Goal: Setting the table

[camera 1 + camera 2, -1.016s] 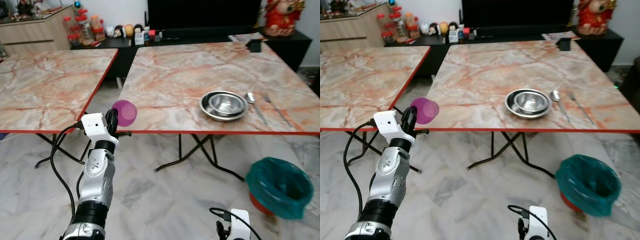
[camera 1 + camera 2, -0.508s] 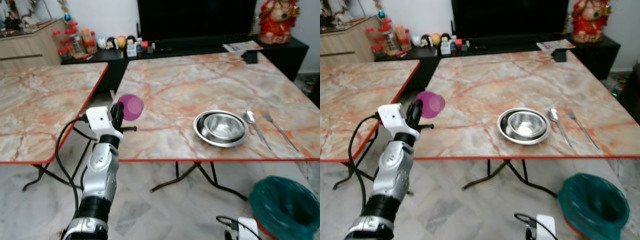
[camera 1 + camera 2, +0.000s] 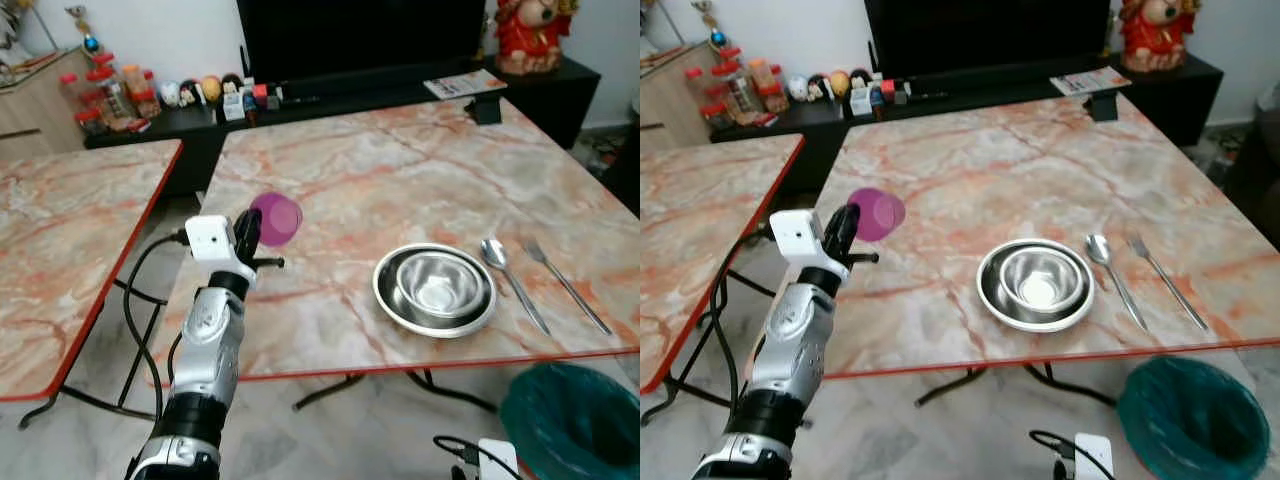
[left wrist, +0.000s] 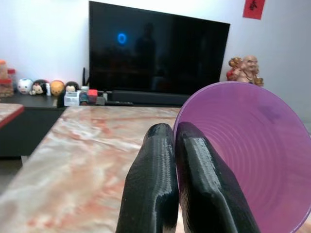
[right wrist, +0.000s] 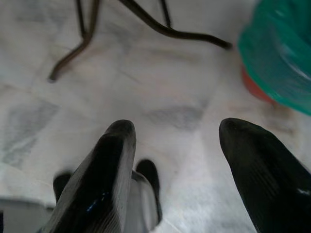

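My left gripper is shut on the rim of a purple plastic cup, held up over the left part of the marble table. In the left wrist view the two black fingers pinch the cup wall. A steel bowl sits in a steel plate near the table's front edge, with a spoon and a fork to its right. My right gripper hangs open low over the floor.
A second marble table stands to the left with a gap between. A teal-lined bin sits on the floor at front right. A black TV and cabinet with small items stand behind the table.
The camera has come closer to the table and turned. The left gripper with the cup is now over the table's surface instead of before its edge.
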Controlling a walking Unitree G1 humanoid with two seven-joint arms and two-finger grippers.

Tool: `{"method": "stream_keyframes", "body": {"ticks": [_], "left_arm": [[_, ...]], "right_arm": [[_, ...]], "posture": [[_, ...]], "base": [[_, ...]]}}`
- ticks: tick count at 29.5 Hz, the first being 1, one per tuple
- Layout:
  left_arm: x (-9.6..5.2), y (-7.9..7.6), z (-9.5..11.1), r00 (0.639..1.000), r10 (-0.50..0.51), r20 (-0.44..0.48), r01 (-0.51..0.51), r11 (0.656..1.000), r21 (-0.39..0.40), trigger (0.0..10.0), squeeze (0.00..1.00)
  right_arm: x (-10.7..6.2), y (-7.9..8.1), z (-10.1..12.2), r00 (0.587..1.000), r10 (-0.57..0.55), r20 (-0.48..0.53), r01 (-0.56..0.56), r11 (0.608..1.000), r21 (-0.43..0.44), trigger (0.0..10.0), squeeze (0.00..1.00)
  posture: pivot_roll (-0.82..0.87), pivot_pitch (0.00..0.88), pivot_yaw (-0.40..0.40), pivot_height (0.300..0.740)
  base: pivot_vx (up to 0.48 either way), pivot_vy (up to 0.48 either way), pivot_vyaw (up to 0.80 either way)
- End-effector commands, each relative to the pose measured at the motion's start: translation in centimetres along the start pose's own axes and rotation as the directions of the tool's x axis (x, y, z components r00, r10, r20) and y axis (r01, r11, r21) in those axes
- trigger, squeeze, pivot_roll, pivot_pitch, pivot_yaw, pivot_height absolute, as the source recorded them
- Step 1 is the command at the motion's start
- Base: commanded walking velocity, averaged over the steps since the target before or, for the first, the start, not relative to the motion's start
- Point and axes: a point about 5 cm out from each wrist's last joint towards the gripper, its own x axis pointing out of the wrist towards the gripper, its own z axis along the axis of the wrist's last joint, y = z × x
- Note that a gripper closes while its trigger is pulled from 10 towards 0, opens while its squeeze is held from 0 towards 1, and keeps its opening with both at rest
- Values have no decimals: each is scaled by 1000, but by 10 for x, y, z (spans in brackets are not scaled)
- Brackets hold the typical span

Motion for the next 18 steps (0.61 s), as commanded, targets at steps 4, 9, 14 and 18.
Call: {"method": "stream_keyframes", "body": {"ticks": [4,9,14,18], "left_arm": [[2,1,2,997,-70,-46,70,997,11,10000,0],[8,-8,0,948,-238,-209,254,966,52,10000,0],[13,-8,3,942,-259,-215,282,956,80,10000,0],[17,-15,4,919,-309,-245,338,937,87,10000,0]], "right_arm": [[0,12,-1,1000,22,-8,-22,1000,17,10000,0],[1,14,-1,1000,18,-8,-17,1000,26,10000,0],[1,15,0,1000,18,-7,-17,999,28,10000,0],[1,13,1,1000,15,-6,-15,999,28,10000,0]], "posture": [[-88,0,101,740],[-86,0,107,740],[-86,0,101,740],[-82,0,93,740]], "base": [[0,0,0],[0,0,0],[0,0,0],[0,0,0]]}}
